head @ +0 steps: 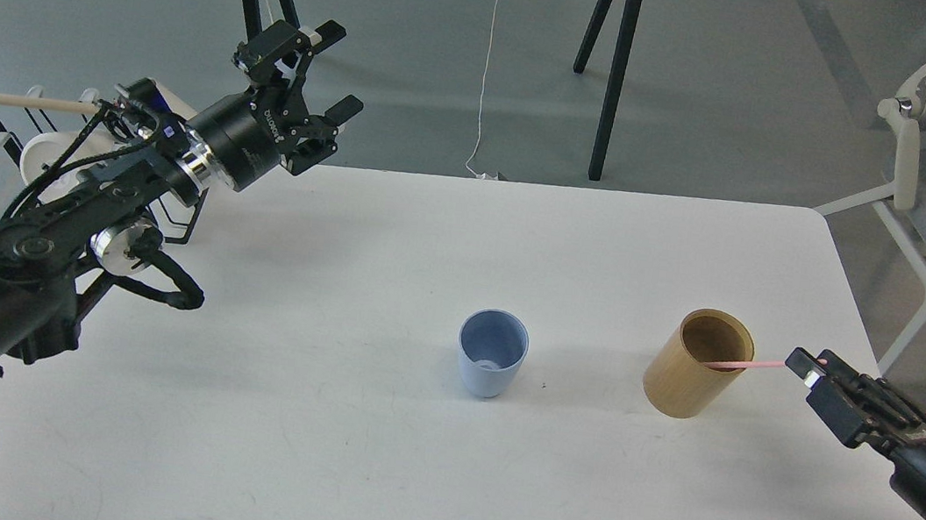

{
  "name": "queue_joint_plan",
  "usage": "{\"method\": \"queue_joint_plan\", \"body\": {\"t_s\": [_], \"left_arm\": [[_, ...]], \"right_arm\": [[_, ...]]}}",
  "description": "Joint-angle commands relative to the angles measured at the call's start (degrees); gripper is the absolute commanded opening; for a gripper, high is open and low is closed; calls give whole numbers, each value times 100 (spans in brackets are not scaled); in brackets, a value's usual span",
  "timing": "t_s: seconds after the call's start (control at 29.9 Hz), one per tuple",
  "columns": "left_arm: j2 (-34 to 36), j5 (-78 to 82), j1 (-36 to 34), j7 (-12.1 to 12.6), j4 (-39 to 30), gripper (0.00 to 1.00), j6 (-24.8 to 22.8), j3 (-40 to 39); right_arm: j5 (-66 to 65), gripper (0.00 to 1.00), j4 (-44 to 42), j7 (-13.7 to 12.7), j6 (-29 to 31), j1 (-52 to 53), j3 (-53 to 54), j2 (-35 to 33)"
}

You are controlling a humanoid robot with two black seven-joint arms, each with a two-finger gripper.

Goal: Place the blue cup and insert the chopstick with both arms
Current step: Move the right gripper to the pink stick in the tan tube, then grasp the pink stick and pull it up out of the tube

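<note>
My right fingers gripped the chopstick at 3 o'clock of the blue cup; left fingers spread, empty.

Left arm raised over the bench's far-left corner, left gripper empty with jaws spread wide, right gripper low at the bench's right edge, jaws pinched on the chopstick's end

Head view looks forward, down onto table.
</note>
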Motion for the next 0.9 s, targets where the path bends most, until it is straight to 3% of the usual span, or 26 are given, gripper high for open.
{"method": "queue_joint_plan", "body": {"t_s": [0.0, 0.23, 0.54, 0.87], "left_arm": [[-3, 0, 51, 0, 1, 99, 0, 0], [-3, 0, 60, 0, 1, 99, 0, 0], [-12, 0, 77, 0, 1, 99, 0, 0], [-21, 9, 77, 0, 1, 99, 0, 9]], "right_arm": [[2, 23, 0, 1, 1, 2, -10, 39], [-7, 0, 0, 1, 1, 19, -19, 22], [45, 0, 35, 1, 1, 256, 42, -66], [642, 0, 508, 1, 1, 256, 631, -698]]}}
